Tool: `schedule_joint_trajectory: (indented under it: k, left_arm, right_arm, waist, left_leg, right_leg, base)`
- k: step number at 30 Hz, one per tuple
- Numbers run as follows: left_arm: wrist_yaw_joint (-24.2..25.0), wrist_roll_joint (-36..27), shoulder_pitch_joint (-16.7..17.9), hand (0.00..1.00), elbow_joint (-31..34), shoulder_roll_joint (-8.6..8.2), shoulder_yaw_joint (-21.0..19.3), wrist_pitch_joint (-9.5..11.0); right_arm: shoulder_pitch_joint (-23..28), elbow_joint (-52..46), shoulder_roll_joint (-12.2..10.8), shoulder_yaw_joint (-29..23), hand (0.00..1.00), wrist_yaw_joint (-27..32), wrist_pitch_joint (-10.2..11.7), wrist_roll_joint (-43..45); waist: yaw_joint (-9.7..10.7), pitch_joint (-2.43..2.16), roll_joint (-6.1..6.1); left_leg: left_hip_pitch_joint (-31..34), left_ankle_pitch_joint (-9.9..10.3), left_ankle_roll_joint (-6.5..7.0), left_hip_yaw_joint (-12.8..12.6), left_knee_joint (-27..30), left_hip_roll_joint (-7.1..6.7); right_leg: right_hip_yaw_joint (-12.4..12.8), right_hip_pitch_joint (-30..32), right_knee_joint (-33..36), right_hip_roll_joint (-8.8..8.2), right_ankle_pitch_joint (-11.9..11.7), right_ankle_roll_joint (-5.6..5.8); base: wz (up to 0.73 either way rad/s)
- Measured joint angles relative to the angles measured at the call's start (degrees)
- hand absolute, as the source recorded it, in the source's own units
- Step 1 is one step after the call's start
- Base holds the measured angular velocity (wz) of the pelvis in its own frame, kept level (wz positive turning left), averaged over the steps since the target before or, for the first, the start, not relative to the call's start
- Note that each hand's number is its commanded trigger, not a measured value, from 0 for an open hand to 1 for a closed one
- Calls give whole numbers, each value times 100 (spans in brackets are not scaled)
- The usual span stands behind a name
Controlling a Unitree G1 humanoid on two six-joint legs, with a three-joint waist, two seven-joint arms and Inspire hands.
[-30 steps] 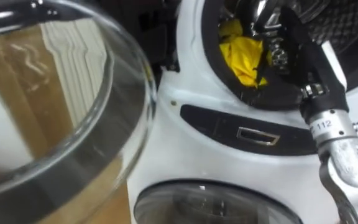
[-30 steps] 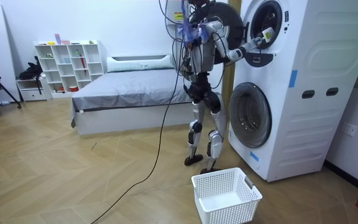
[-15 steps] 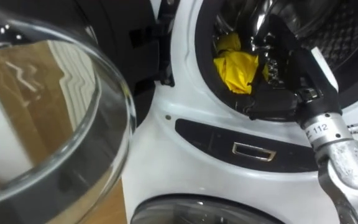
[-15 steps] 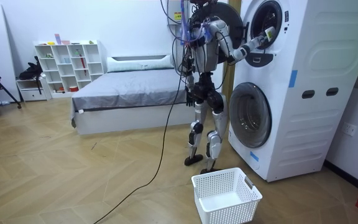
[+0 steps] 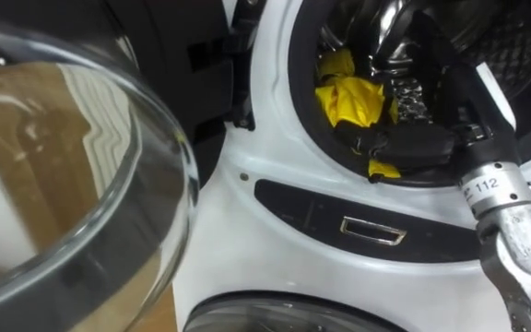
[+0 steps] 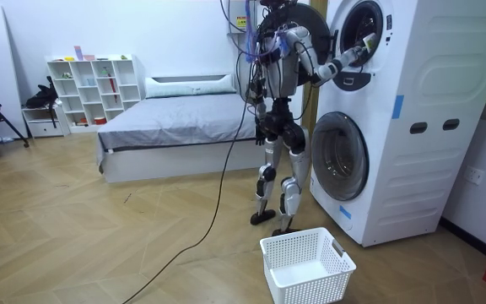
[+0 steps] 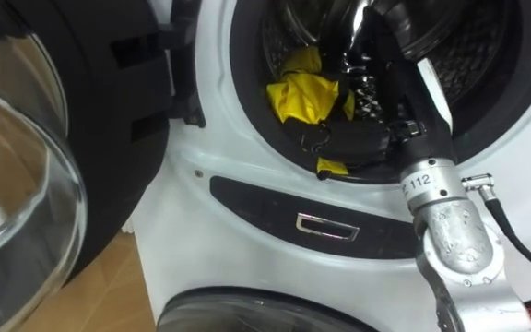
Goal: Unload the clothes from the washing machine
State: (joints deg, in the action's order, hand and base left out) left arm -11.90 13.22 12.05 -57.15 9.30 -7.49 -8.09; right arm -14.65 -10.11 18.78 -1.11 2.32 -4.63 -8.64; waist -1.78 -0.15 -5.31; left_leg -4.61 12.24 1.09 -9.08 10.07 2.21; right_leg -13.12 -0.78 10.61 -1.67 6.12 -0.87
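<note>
yellow cloth [image 5: 353,100] x1, upper drum [image 5: 510,37] | right hand [image 5: 408,143] against it | basket [image 6: 310,289] x1

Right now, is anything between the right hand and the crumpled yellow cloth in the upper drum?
Nothing visible. The right hand is inside the steel drum, against the crumpled yellow cloth; the round glass door stands open.

Inside drum [image 7: 473,46] — right robot hand [image 7: 358,138] against yellow cloth [image 7: 304,92].

The right robot hand [image 5: 411,144] is black with a silver-grey wrist bearing a white printed label; the forearm is silver-grey metal with a thin black cable alongside.
</note>
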Motion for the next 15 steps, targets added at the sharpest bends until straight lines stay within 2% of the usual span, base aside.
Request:
schedule_joint_trajectory:
  k: [3,7,11,13,15]
  left_arm:
    - [10,-3,26,0,3,22,-51,-2]
    - [52,-4,49,0,3,13,-95,-2]
    - [162,-11,62,0,2,7,-128,0]
    - [231,-1,80,0,-3,8,-130,2]
    - [261,2,88,0,-1,10,-130,-2]
  right_arm:
    - [-7,31,41,-18,0,-3,1,-1]
    - [-13,92,129,-20,0,-105,0,24]
    - [-225,276,175,-27,0,-332,-67,284]
    - [-424,342,260,-67,0,-424,-140,528]
    - [-814,636,581,-108,0,-505,-207,963]
  waist:
    - [-5,29,-29]
    - [-8,29,-32]
    - [8,24,-40]
    - [9,17,-55]
    - [-3,12,-82]
  left_leg:
    - [1,2,3,7,0,-1]
    - [-12,5,8,6,10,-2]
    - [-2,4,10,27,24,-11]
    - [14,3,11,65,24,-17]
    - [27,4,11,80,23,-18]
  right_leg:
    - [-18,-12,-4,-4,-3,5]
    - [-67,-31,-2,-14,-16,16]
    - [-105,-33,15,-36,-18,17]
    - [-119,-27,18,-37,-17,17]
    - [-126,-20,4,-31,-14,16]
  base:
    - [1]
    - [0]
    - [1]
    - [5]
    - [0]
